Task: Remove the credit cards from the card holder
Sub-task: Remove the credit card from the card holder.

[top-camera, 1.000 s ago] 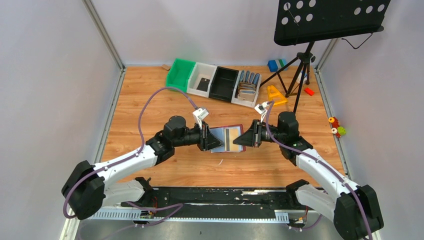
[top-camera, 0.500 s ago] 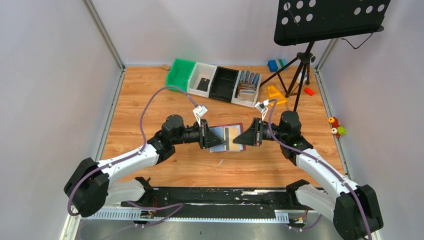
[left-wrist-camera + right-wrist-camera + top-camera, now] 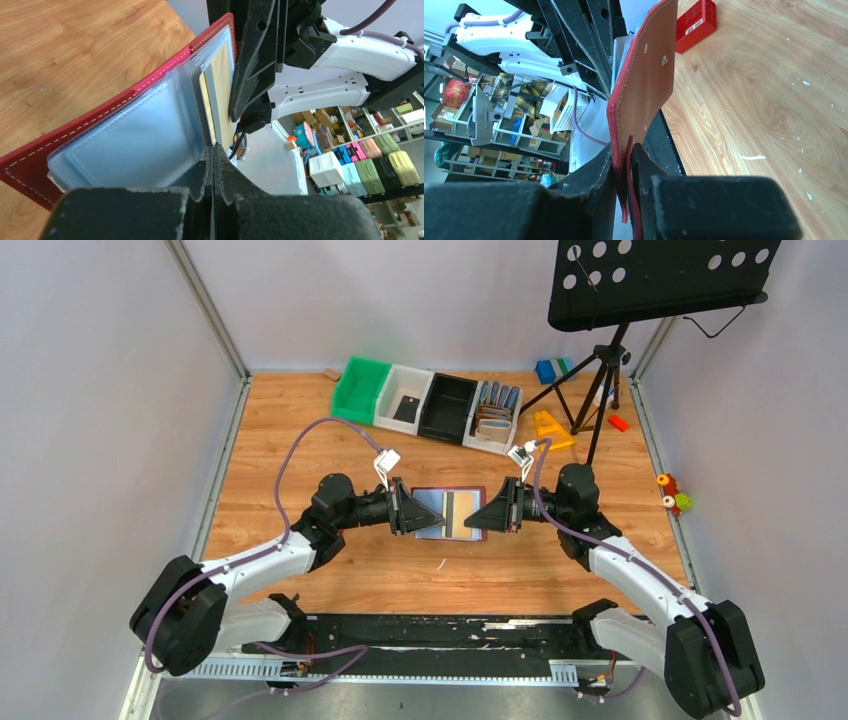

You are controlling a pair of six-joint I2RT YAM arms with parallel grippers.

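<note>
The maroon card holder [image 3: 476, 496] is held open above the table between both grippers. In the left wrist view its red stitched cover [image 3: 100, 117] carries clear plastic sleeves [image 3: 135, 135] and a gold-tan card [image 3: 222, 75]. My left gripper [image 3: 416, 516] is shut [image 3: 214, 147] on the thin edge of a gold-edged card [image 3: 206, 102] that runs edge-on out of the sleeves. My right gripper [image 3: 480, 519] is closing [image 3: 625, 150] on the holder's maroon cover and snap tab [image 3: 644, 85]. A pale silvery card face [image 3: 430, 505] and a tan strip [image 3: 466, 515] show from above. No black card is visible.
Along the back stand a green bin [image 3: 361, 388], a white bin [image 3: 404, 398], a black bin [image 3: 447, 405] and a white bin of upright wallets [image 3: 493, 412]. A music stand's tripod [image 3: 598, 380] and a yellow piece [image 3: 550, 428] stand back right. A red gridded block [image 3: 696, 20] lies on the wood.
My left gripper has risen slightly with the card's edge in it. The holder has risen slightly toward the back. The right gripper has barely moved.
</note>
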